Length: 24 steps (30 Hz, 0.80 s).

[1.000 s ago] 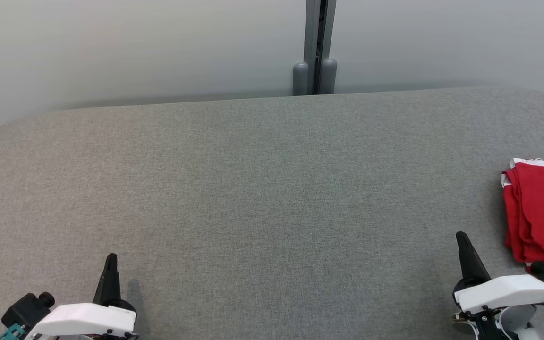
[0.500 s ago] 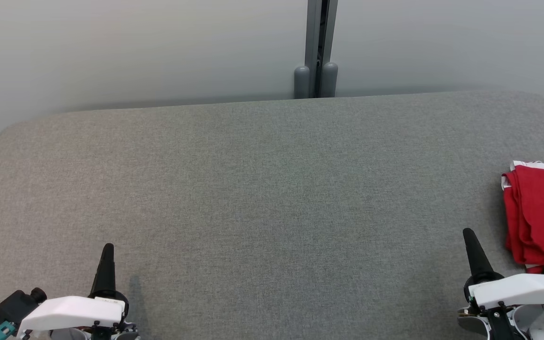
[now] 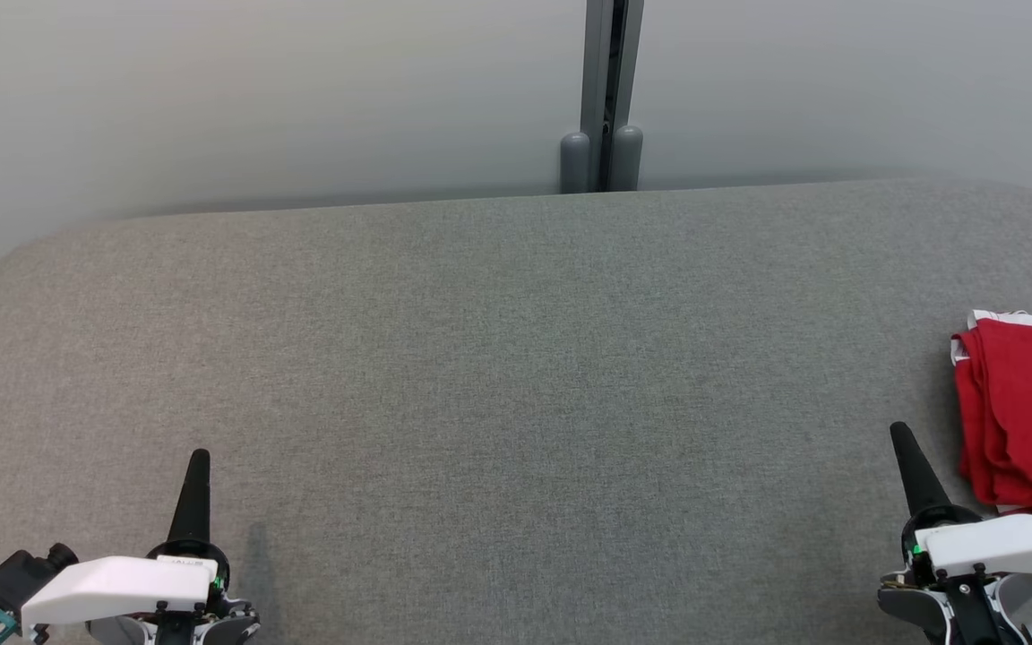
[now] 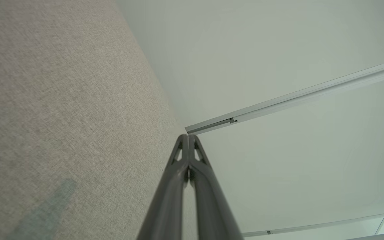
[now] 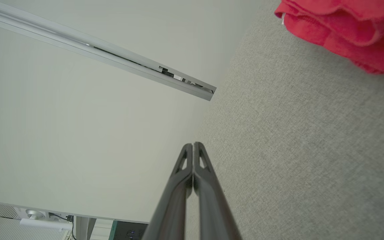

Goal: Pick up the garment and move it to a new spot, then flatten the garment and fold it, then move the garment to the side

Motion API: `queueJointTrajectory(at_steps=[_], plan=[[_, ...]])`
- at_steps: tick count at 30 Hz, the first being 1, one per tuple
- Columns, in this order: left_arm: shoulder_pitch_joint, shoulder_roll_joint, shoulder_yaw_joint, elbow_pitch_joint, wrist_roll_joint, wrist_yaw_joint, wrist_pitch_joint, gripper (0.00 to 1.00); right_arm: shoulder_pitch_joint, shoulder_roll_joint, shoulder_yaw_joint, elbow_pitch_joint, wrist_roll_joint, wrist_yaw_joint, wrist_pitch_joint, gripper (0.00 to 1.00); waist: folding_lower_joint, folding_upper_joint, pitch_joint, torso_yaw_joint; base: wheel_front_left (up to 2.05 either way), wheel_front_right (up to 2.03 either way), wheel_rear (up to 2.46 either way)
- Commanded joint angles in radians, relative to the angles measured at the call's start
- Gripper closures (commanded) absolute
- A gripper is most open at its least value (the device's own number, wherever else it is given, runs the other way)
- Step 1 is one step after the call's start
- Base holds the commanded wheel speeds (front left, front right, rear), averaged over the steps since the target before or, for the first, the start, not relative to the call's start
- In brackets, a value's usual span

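Observation:
The garment (image 3: 1027, 403) is red with a white edge, folded into a thick stack at the far right of the grey table (image 3: 516, 358), partly cut off by the frame. In the right wrist view the garment (image 5: 348, 26) fills the upper right corner. My right gripper (image 3: 899, 432) is shut and empty, just left of the garment's near corner and apart from it; its fingertips (image 5: 193, 145) meet. My left gripper (image 3: 200, 457) is shut and empty at the lower left, with its fingers (image 4: 188, 136) pressed together above the table.
A pale wall runs behind the table with a grey vertical post (image 3: 603, 94) at its middle. The table's rounded far edge (image 3: 516, 199) lies close to the wall. A metal rail (image 5: 112, 60) crosses the wall in the right wrist view.
Both grippers have risen slightly. The whole picture has shifted down a little, so the head camera has moved. The garment lies where it was.

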Motion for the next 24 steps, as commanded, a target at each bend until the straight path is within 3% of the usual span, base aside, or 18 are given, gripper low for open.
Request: queueJointTrajectory(at_steps=[1,24], plan=[[-0.029,0.006,0.007,-0.013,-0.027,-0.009,0.007,1.0,0.003,-0.009,-0.006,-0.015,0.03,0.0,0.01,1.0,0.0,0.0,-0.001,0.0,0.0,0.0,0.0],[-0.036,0.009,0.026,-0.043,-0.208,-0.032,0.058,1.0,0.017,-0.012,-0.036,-0.064,0.224,0.0,0.062,1.0,0.0,0.0,-0.018,0.006,0.0,0.0,0.0]])
